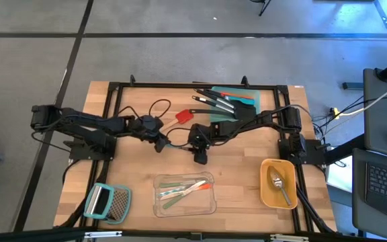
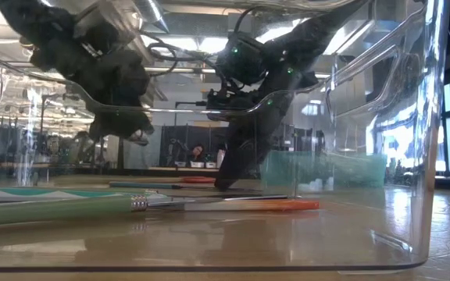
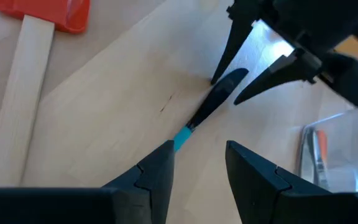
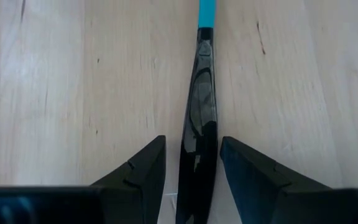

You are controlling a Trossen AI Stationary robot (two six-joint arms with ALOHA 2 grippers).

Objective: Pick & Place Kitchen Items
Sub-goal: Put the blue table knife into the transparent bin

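A slim tool with a black end and a teal part [image 3: 219, 96] lies flat on the wooden table between my two grippers. My right gripper [image 4: 193, 146] is open and reaches down to the table [image 2: 226, 181], its fingers on either side of the tool's black end [image 4: 199, 124]. My left gripper [image 3: 199, 162] is open, with nothing between its fingers, and hangs above the table [image 2: 127, 129] at the tool's teal part [image 3: 180, 138], which runs out of sight behind one fingertip. A wooden-handled red spatula [image 3: 23, 93] lies beside it. My right gripper comes slanting down from the table's right, its fingers along the tool's black end [image 4: 197, 168]. A strip of table shows between the tool and one finger [image 4: 148, 168]. Whether the other finger [image 4: 241, 168] touches it, I cannot tell.
A clear container [image 1: 185, 195] with several slim tools stands near the front edge, a yellow container [image 1: 277, 183] with a silver spoon at the front right, and a grater [image 1: 107, 202] at the front left. Black spatulas [image 1: 224, 101] lie at the back.
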